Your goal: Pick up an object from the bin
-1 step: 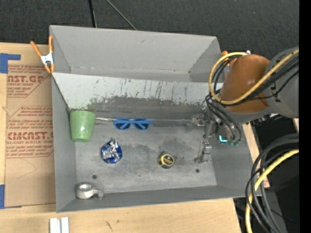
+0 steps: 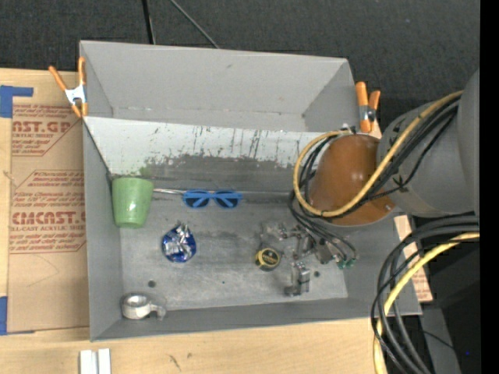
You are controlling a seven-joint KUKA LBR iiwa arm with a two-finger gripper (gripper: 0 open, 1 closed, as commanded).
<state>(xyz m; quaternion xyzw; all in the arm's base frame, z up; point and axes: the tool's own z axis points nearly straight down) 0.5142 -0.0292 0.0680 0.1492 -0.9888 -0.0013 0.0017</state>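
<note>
Since the arm reaches in from the right, its gripper (image 2: 299,275) sits low at the right front of the grey metal bin (image 2: 226,287), just beside a small round black-and-gold object (image 2: 268,257), the nearest pick, though I cannot tell its opening.

green cup (image 2: 131,201), blue sunglasses (image 2: 212,200), foil ball (image 2: 178,245)

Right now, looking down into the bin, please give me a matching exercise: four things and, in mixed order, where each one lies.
Things:
1 green cup
2 blue sunglasses
3 silver ring
4 blue and silver wrapper

Places:
A lower left corner of the view
B against the back wall, middle
C open floor, left of centre
D against the left wall, at the back

Pairs: 1-D, 2-B, 3-A, 4-C
</note>
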